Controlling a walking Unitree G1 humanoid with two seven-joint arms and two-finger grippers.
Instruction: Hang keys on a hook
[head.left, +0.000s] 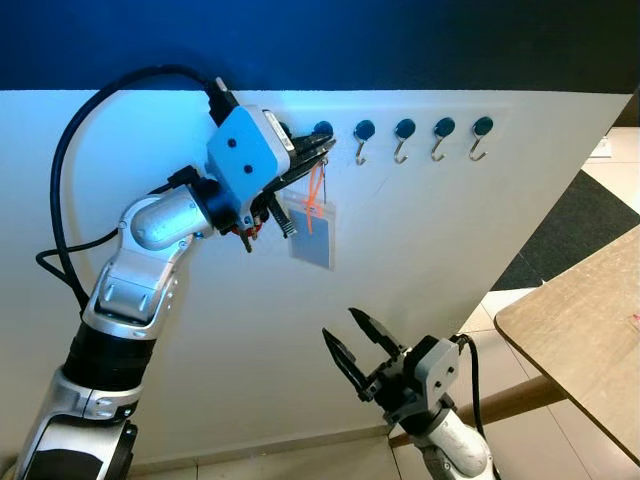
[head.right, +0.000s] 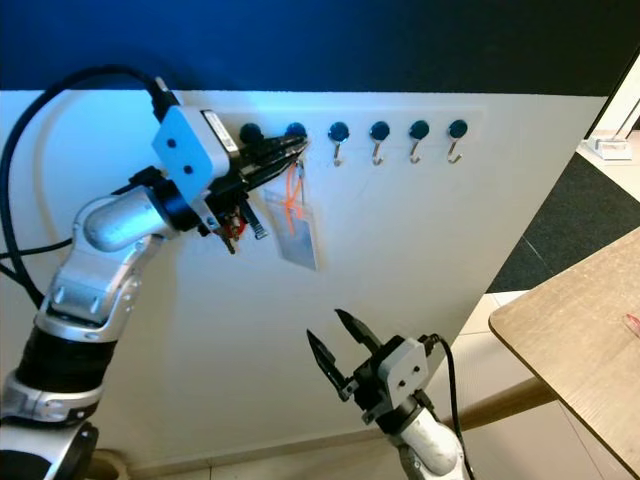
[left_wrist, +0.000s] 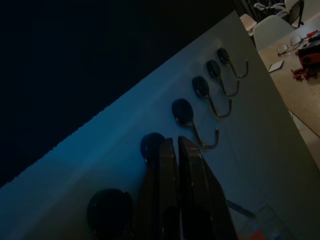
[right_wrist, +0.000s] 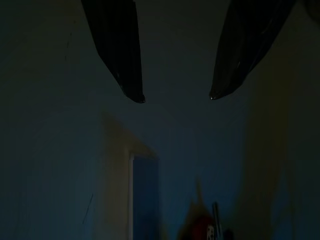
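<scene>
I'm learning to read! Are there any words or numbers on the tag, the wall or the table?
No text can be read here.
Tag held by the left end effector: looks blank, or too blurred to tell.
Wall and hooks: no words show.
Table: a small red mark at its edge, too small to read.

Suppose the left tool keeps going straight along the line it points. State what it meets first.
Probably the dark round hook base on the white wall panel: the left tool, shut on the orange key loop, points at it, seemingly almost touching, though depth is unclear.
</scene>
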